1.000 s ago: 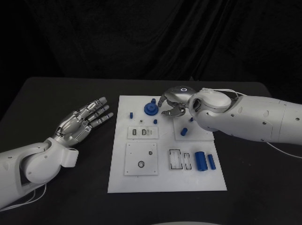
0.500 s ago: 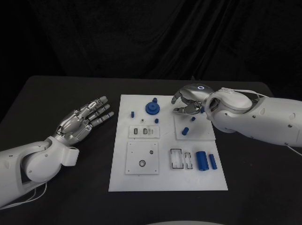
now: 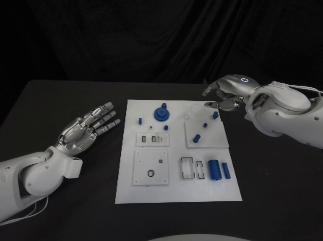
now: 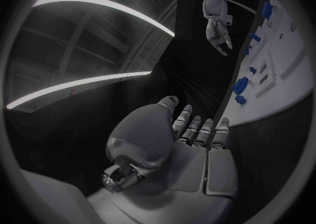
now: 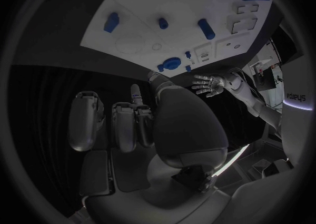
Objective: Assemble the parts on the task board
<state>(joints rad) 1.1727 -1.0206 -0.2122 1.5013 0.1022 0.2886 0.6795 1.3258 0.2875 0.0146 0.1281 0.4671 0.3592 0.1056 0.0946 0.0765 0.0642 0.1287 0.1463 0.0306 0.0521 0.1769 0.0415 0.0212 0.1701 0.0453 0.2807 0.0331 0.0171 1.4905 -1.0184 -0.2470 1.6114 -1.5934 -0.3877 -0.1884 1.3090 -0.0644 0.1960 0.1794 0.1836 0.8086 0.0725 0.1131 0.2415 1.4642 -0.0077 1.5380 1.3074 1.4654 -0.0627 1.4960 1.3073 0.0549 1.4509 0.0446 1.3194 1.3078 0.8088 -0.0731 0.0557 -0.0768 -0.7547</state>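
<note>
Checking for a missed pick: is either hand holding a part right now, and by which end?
Nothing is held. The left hand lies open beside the task board; the right hand hovers with fingers curled, empty.

A black curtain (image 3: 161, 40) hangs behind the black table (image 3: 53, 115).

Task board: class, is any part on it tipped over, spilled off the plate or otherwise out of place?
Nothing stands out. The blue parts all sit on the board; none lies on the table. Both hands, left and right, hold nothing.
</note>
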